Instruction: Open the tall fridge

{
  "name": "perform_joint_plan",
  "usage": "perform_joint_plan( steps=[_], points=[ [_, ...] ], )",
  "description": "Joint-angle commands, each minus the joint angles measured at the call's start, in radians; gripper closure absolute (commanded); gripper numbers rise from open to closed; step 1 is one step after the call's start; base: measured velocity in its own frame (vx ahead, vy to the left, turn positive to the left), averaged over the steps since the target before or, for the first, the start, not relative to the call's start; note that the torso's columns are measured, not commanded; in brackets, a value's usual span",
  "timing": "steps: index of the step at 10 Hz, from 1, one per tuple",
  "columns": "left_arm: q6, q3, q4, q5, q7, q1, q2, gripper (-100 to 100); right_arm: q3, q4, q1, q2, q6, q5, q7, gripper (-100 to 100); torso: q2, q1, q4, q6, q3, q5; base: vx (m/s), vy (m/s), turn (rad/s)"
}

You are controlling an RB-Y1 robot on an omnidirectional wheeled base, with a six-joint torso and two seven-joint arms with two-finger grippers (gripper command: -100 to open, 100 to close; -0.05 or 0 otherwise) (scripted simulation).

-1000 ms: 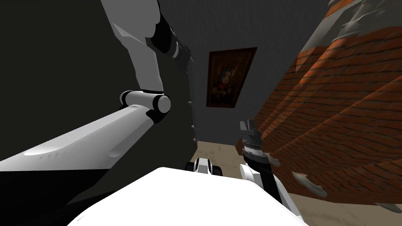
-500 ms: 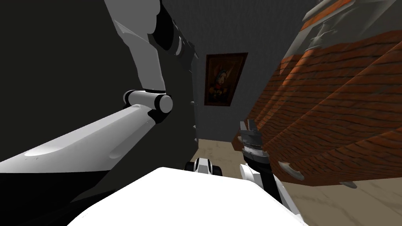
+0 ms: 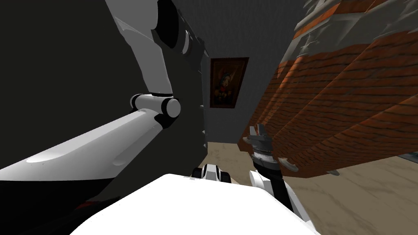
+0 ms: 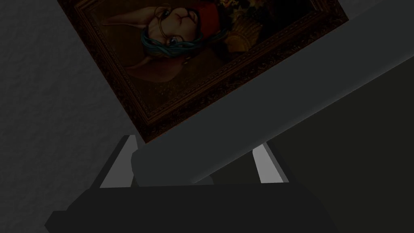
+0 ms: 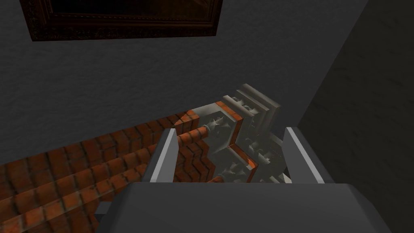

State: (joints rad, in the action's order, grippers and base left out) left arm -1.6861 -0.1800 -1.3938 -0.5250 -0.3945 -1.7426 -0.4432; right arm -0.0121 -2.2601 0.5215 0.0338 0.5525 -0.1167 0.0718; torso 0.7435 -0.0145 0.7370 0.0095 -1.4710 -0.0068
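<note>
The tall fridge (image 3: 61, 81) is the dark grey plane on my left in the head view. My left arm reaches up along its edge. In the left wrist view a thick dark grey bar, the fridge handle (image 4: 283, 97), runs slantwise between the fingers of my left gripper (image 4: 195, 141). The bar lies toward the left finger, with open space between it and the right finger. The fridge's darker face lies beside it. My right gripper (image 3: 255, 130) hangs low by the brick counter. In its wrist view the right gripper (image 5: 230, 130) stands open with nothing between its fingers.
A long brick-patterned counter (image 3: 347, 102) with small grey handles runs close on my right. A framed painting (image 3: 226, 81) hangs on the grey wall ahead. Beige floor (image 3: 347, 204) shows below the counter.
The whole head picture has swung: painting and counter slid left and more floor shows at right, so I have turned. My left gripper stays on the handle.
</note>
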Motion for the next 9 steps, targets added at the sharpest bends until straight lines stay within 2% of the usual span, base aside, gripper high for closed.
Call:
perform_joint_plan(
  steps=[1, 2, 3, 5, 8, 9],
  points=[
    [-0.010, -0.007, -0.008, -0.046, 0.003, -0.011, 0.045, 100, 0.000, 0.000, 0.000, 0.000, 0.000, 0.000, 0.000, 0, 0.000, -0.002, 0.001, 0.000, 0.000, -0.001, -0.196, -0.036, -0.079],
    [-0.015, -0.012, -0.016, -0.065, 0.003, -0.014, 0.059, 100, 0.000, 0.000, 0.000, 0.000, 0.000, 0.000, 0.000, 0, 0.001, -0.003, 0.001, 0.001, 0.001, -0.002, -0.218, -0.002, -0.088],
    [-0.015, -0.012, -0.016, -0.065, 0.003, -0.014, 0.059, 100, 0.000, 0.000, 0.000, 0.000, 0.000, 0.000, 0.000, 0, 0.002, -0.003, 0.002, 0.003, 0.001, -0.003, -0.156, -0.019, -0.094],
    [-0.024, -0.023, -0.032, -0.101, 0.002, -0.020, 0.087, 100, 0.000, 0.000, 0.000, 0.000, 0.000, 0.000, 0.000, 0, 0.001, -0.007, 0.000, 0.002, 0.003, -0.004, -0.139, -0.017, -0.056],
    [-0.029, -0.028, -0.039, -0.120, 0.002, -0.023, 0.101, 100, 0.000, 0.000, 0.000, 0.000, 0.000, 0.000, 0.000, 0, 0.007, -0.005, 0.001, 0.003, 0.007, -0.003, -0.161, -0.004, -0.050],
    [-0.047, -0.048, -0.038, -0.112, 0.006, -0.059, 0.061, -100, 0.000, 0.000, 0.000, 0.000, 0.000, 0.000, 0.000, 0, 0.005, -0.006, 0.000, 0.001, 0.008, -0.002, -0.021, -0.021, 0.031]
  ],
)
